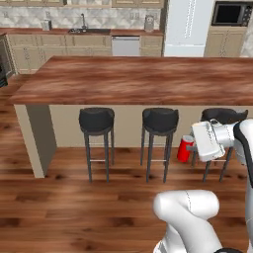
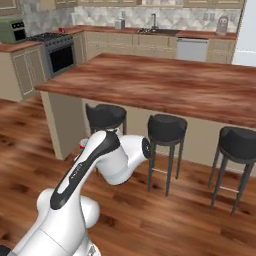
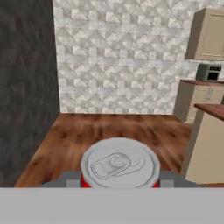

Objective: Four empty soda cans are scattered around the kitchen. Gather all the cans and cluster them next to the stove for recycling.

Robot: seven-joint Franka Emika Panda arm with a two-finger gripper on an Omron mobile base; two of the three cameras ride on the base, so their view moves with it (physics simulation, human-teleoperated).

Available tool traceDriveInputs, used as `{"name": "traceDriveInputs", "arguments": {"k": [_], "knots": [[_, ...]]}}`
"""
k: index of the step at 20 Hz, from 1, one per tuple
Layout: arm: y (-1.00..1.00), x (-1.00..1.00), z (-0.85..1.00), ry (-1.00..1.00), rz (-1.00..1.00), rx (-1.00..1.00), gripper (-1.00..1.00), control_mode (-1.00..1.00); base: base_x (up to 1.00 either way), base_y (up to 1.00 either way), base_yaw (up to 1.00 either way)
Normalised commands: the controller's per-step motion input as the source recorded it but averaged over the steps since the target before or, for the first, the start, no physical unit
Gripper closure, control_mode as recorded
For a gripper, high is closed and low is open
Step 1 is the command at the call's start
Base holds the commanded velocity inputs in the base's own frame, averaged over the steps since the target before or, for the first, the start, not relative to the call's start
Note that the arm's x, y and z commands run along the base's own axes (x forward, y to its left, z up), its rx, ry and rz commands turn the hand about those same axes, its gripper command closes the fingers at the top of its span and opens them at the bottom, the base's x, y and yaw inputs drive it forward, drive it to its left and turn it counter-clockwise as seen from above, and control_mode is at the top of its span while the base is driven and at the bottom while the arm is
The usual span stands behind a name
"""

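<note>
My gripper (image 1: 191, 147) is shut on a red soda can (image 1: 185, 148) with a silver top, held upright in the air in front of the island's right-hand stools. In the hand view the can's silver lid (image 3: 119, 163) sits right between the fingers, with red showing at its sides. A sliver of the red can (image 2: 82, 145) peeks out behind my arm in the right base view. The stove (image 2: 51, 38) stands at the far left against the left side wall, its oven door below it.
A long wooden island counter (image 1: 143, 79) crosses the room, with three black stools (image 1: 97, 121) tucked under it. Behind it lie a sink (image 1: 89, 30), a dishwasher (image 1: 125, 46) and a white fridge (image 1: 187, 27). Bare wooden floor (image 1: 74, 207) lies around my base.
</note>
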Motion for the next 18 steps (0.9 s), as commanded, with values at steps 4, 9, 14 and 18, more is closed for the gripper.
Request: {"name": "traceDriveInputs", "arguments": {"k": [4, 9, 14, 18], "knots": [[0.0, 0.0, 0.0, 0.0, 0.0, 0.0, 1.0, 1.0, 0.32, 1.0, -0.01], [0.0, 0.0, 0.0, 0.0, 0.0, 0.0, 1.0, 1.0, 0.32, 1.0, -0.02], [0.0, 0.0, 0.0, 0.0, 0.0, 0.0, 1.0, 1.0, 0.3, 1.0, -0.02], [0.0, 0.0, 0.0, 0.0, 0.0, 0.0, 1.0, 1.0, 0.28, 1.0, -0.02]]}}
